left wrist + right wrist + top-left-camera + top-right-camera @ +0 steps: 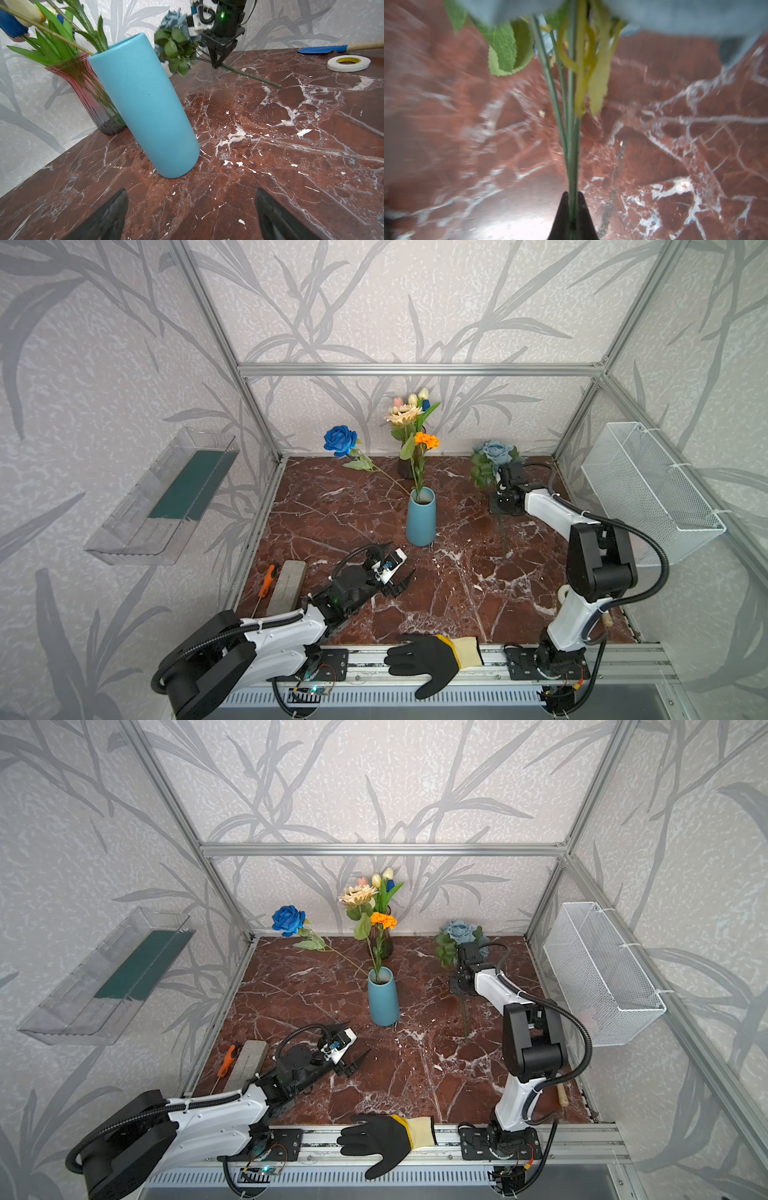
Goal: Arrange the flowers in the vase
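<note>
While the right jaws clamp the stem of the dusty-blue rose bunch (496, 452) by the far right corner of the worktop (457, 593), the left jaws stand wide apart, holding nothing.
Over the near left part, the left jaws face the blue vase (420, 522), which stands upright mid-worktop with the deep-blue rose (340, 440), orange marigold (427, 440) and cream daisy in it; at the far edge behind it, a glass vase (89, 91) holds the tulips (417, 398), and the bunch's long stem trails from the right jaws toward the near edge.
</note>
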You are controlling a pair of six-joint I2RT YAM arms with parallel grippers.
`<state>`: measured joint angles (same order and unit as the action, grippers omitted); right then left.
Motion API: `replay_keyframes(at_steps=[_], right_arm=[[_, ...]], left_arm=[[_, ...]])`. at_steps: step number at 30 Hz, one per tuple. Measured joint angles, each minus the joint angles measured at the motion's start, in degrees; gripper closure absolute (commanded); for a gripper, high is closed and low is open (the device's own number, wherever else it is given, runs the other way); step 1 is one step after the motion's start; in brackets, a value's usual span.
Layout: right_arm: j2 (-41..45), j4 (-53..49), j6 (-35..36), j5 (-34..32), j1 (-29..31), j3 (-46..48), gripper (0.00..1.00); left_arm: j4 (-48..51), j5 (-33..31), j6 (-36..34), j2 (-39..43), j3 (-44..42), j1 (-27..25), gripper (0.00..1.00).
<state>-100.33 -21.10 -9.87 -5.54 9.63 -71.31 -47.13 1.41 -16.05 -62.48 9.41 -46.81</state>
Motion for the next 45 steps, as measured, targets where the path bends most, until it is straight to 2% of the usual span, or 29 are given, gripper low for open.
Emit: replay_keyframes(at_steps=[11,20,25,30,36,45], right_arm=[[22.5,19.8,3.4,2.0,9.6,14.2,1.00],[33.3,39.1,3.5,10.5,15.8,21.2,1.00],[32.0,50.8,-0.9,16.7,16.4,21.3,1.00],[24.5,60.3,-3.9,20.6,18.2,14.7,1.00],[16.3,67.2,-5.1,22.4,20.6,7.1,1.00],[12.1,69.4,-3.3,21.6,21.4,6.4,1.00]], left_arm=[[-0.5,-1.2,0.2,2.7,0.0,-0.1,0.05],[-3.1,-2.7,1.6,5.9,-1.7,-0.1,0.04],[-3.6,-3.8,1.7,9.1,-2.7,-0.1,0.04],[-3.5,-4.4,1.7,10.3,-2.9,-0.1,0.04],[-2.4,-4.4,1.7,10.3,-2.9,-0.1,0.03],[-0.4,-4.4,1.5,10.3,-2.9,-0.1,0.03]])
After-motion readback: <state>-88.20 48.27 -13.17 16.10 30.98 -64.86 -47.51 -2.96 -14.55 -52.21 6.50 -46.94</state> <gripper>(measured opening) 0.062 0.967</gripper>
